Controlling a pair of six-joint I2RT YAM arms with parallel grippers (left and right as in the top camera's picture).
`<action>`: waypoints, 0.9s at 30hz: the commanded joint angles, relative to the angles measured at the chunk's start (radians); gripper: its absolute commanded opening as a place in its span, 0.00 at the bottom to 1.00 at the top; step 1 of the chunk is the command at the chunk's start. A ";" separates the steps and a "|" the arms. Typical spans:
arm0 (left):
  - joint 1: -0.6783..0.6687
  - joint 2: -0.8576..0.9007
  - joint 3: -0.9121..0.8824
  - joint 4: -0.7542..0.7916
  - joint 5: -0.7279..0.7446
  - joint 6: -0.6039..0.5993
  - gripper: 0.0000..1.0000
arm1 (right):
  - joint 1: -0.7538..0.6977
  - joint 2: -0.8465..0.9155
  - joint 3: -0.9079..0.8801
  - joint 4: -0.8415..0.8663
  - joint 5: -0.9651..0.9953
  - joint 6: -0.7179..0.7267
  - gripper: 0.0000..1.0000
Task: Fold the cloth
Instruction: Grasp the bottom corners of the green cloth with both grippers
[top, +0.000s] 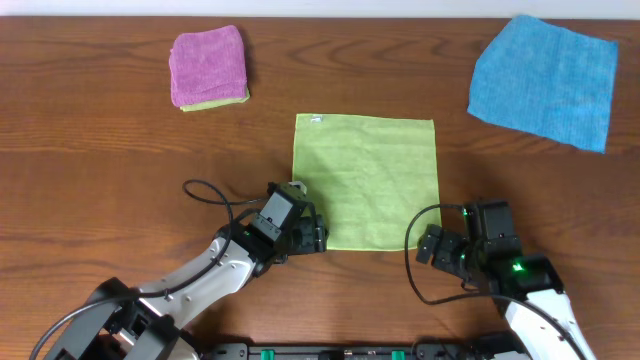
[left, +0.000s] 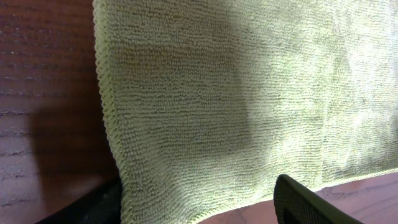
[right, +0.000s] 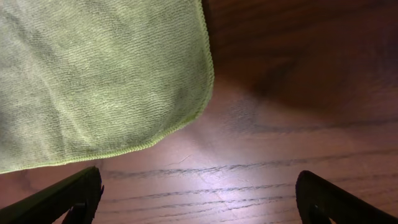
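Low beside the cloth (top: 366, 180), left fingers (left: 311, 202) and right fingers (right: 336, 199) angle inward, spread.

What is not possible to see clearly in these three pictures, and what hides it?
Overhead: the left gripper covers the near left corner of the cloth; contact cannot be judged.
Wrist views: the bottom edge cuts off the jaws of the left gripper and right gripper.
Overhead: the white tag is too small to read.
Overhead: the pink cloth hides most of the yellow-green layer under it.
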 joint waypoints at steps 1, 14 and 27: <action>-0.005 0.058 -0.062 -0.068 0.049 -0.058 0.74 | -0.008 -0.005 -0.001 0.005 0.029 0.017 0.99; -0.005 0.058 -0.062 -0.088 0.048 -0.063 0.20 | -0.008 -0.004 -0.001 0.029 0.008 0.031 0.88; -0.005 0.058 -0.062 -0.089 0.040 -0.078 0.06 | -0.008 -0.005 -0.180 0.293 0.007 0.426 0.71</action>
